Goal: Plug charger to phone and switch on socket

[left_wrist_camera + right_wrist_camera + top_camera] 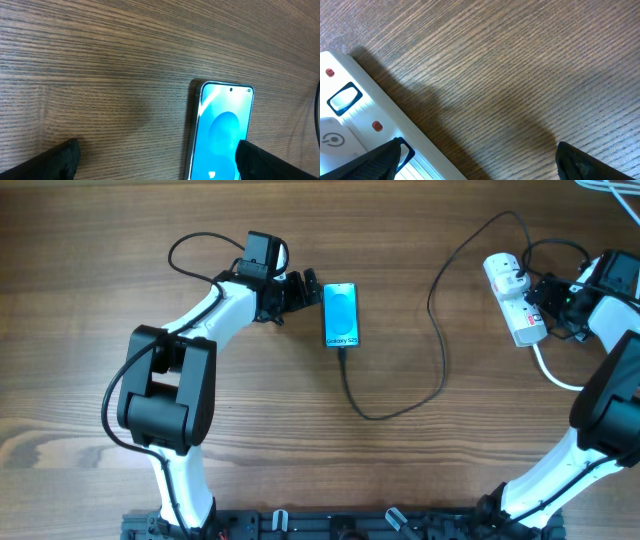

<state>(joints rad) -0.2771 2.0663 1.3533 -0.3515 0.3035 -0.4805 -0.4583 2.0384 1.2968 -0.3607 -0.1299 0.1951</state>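
Note:
The phone (341,314) lies flat on the table with its teal screen up; the left wrist view shows its top end (222,130). The black charger cable (440,330) runs from the phone's bottom edge in a loop to the white plug (515,280) seated in the socket strip (512,305). My left gripper (300,290) is open just left of the phone; its right finger overlaps the screen's edge (157,162). My right gripper (548,305) is open at the strip's right side; one finger sits over the strip's switch area (365,120), the other over bare wood.
The strip's thick white cord (555,375) curves down past the right arm. Another white cable (612,190) crosses the top right corner. Bare wood lies between the two arms and toward the table's front.

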